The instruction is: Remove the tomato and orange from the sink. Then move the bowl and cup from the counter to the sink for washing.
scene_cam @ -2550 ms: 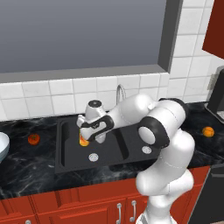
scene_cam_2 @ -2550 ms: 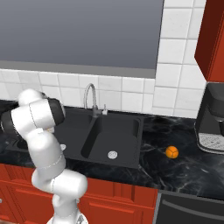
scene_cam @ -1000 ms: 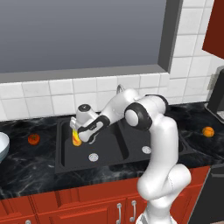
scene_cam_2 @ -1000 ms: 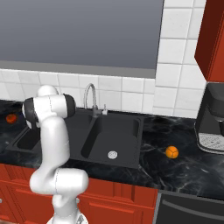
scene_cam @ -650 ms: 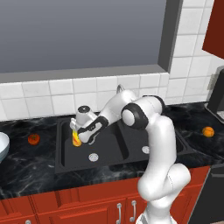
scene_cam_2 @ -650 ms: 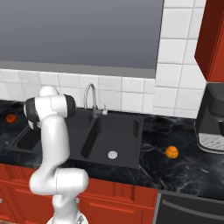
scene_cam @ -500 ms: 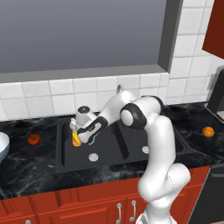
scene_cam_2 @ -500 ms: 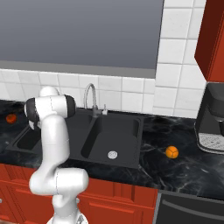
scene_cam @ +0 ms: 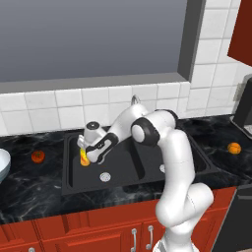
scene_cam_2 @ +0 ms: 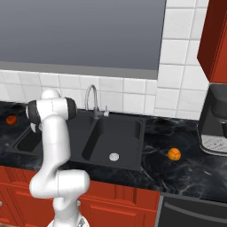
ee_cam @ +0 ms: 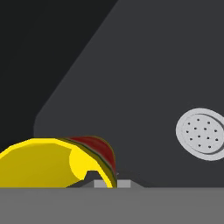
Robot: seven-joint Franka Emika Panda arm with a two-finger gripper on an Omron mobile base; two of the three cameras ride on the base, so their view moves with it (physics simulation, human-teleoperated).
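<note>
Looking over the left base camera, you have the white arm bent down and across into the left basin of the black double-basin sink (scene_cam: 74, 170), where its two-finger tool (scene_cam: 86, 157) is clamped tight on the small yellow cylindrical cup with a red-orange mark (scene_cam: 84, 157). The cup hangs tilted against the basin's left wall, to the left of the round silver drain (scene_cam: 104, 176) on the basin floor. From the hand camera you see the cup (ee_cam: 52, 162) from above right at the fingertips, its yellow mouth turned your way and the red mark along its upper edge, with the perforated drain (ee_cam: 201, 134) well apart from it on the dark floor. The small dark red-orange tomato (scene_cam: 38, 156) sits on the black marbled worktop (scene_cam: 29, 189) just beside the sink's left edge. The wide pale bluish-white bowl (scene_cam: 3, 166) rests at the worktop's left edge, cut off by the frame. The small bright orange fruit (scene_cam: 234, 147) lies on the worktop right of the sink, near the right edge. The curved steel faucet (scene_cam_2: 91, 100) rises behind the sink's divider in the right base camera.
</note>
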